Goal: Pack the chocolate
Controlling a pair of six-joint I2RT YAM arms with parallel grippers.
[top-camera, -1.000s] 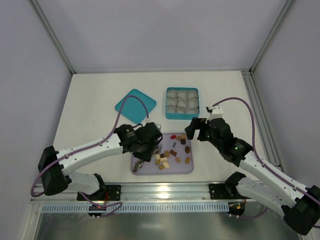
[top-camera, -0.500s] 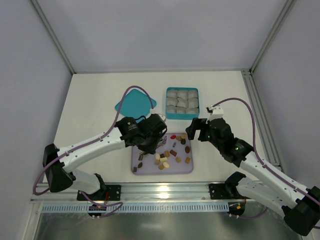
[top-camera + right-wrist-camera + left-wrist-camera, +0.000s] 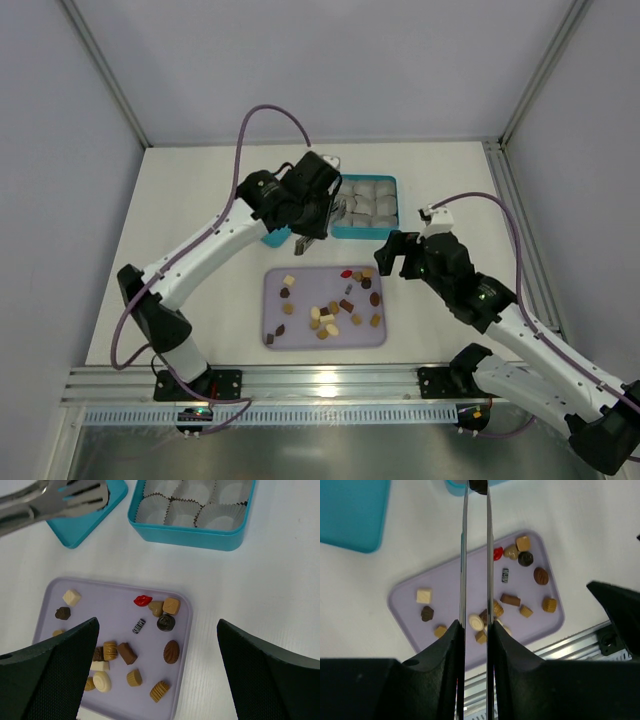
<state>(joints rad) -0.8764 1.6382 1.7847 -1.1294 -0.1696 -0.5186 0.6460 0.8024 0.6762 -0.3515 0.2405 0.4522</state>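
Note:
Several chocolate pieces (image 3: 330, 305) in brown, tan, cream and red lie on the lavender tray (image 3: 275, 342), also seen from the wrists as chocolate (image 3: 171, 651) and chocolate (image 3: 541, 576). My left gripper (image 3: 312, 200) is shut on metal tongs (image 3: 464, 555), whose tips (image 3: 300, 243) hang near the front left corner of the teal box (image 3: 364, 236). A small dark piece (image 3: 478, 485) shows between those tips. My right gripper (image 3: 393, 256) stands open above the tray's right edge, nothing between its fingers (image 3: 55, 670).
White paper cups (image 3: 172, 507) fill the teal box (image 3: 185, 535). Its teal lid (image 3: 350, 510) lies left of the box, partly under my left arm. An aluminium rail (image 3: 330, 378) runs along the near table edge.
My left arm has lifted the tongs off the tray's left part and swung them back toward the teal box. The right gripper has barely moved.

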